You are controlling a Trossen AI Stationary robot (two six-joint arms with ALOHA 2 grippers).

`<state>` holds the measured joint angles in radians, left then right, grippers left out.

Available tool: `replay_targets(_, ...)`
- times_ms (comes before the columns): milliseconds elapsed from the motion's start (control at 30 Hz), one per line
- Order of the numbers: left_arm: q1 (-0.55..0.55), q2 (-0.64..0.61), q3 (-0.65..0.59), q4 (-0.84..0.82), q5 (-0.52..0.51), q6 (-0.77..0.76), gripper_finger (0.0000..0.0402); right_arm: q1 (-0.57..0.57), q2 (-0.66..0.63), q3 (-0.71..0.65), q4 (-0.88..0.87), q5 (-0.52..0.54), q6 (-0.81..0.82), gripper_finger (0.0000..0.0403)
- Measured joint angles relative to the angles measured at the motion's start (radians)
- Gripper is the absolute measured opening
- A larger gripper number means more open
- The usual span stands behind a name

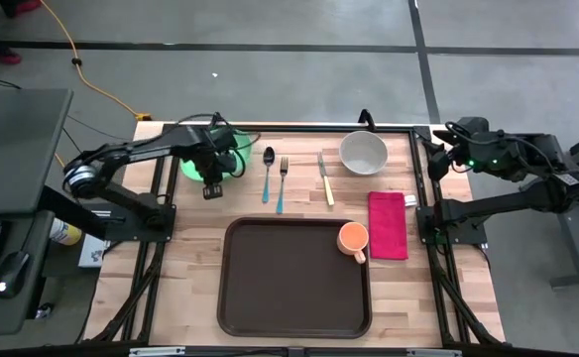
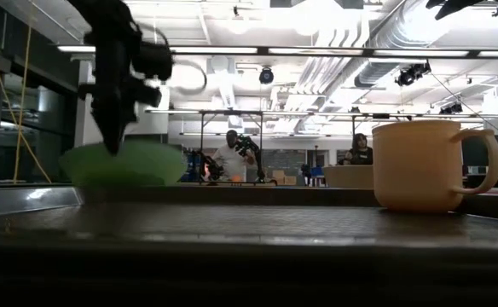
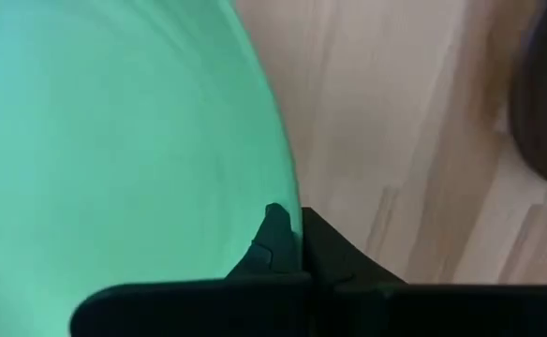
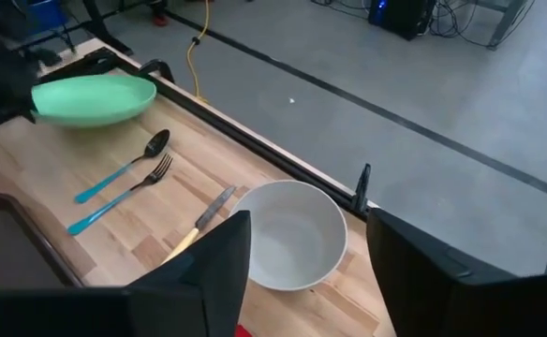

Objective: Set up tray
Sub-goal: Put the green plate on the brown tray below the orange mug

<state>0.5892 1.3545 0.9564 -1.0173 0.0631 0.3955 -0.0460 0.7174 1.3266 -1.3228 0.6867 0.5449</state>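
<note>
The left gripper is clamped on the rim of the green plate: in the left wrist view its two dark fingers pinch the plate's edge between them, one above the rim and one under it. In the low view the plate hangs tilted beneath the dark gripper, lifted off the wooden table. Just beside this gripper, toward the table's middle, lie a spoon and a fork, both with blue handles, and next to them a knife with a yellow handle. Beyond the knife stands a white bowl.

The tray lies nearer the table's front edge than the left gripper and toward the middle, well apart from the held plate. It is a large dark brown rectangle with rounded corners and a raised rim, much wider than the plate, and its surface looks finely textured in the low view. An orange mug stands at the tray's far right corner, handle pointing to the front; whether it rests on the rim or just inside cannot be told. Just beside the mug, off the tray, lies a red napkin.

The right gripper waits above the table's right rear edge, its fingers spread apart, with the white bowl just ahead of it.
</note>
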Motion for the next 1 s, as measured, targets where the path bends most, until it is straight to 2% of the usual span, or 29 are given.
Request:
replay_targets(100, -0.01, -0.067, 0.071, -0.021, 0.009, 0.03, 0.0012, 0.0, 0.0, 0.0, 0.0, 0.002, 0.0, 0.0184)
replay_targets(267, -0.112, -0.129, 0.207, -0.016, 0.006, 0.171, 0.0012, 0.0, 0.0, 0.0, 0.0, 0.006, 0.0, 0.0181)
replay_targets(467, -0.312, -0.124, 0.367, -0.009, 0.043, 0.289, 0.0012, 0.0, 0.0, 0.0, -0.013, 0.025, 0.029, 0.0181)
replay_targets(567, -0.432, -0.124, 0.401, -0.01, 0.047, 0.306, 0.0012, 0.0, 0.0, 0.0, -0.034, 0.038, 0.049, 0.0181)
replay_targets(733, -0.663, -0.121, 0.402, -0.04, 0.031, 0.279, 0.0012, 0.0, 0.0, 0.0, -0.051, 0.042, 0.06, 0.0181)
replay_targets(1000, -0.995, 0.043, 0.405, -0.053, -0.09, 0.1, 0.0012, 0.0, 0.0, 0.0, -0.051, 0.009, 0.079, 0.0181)
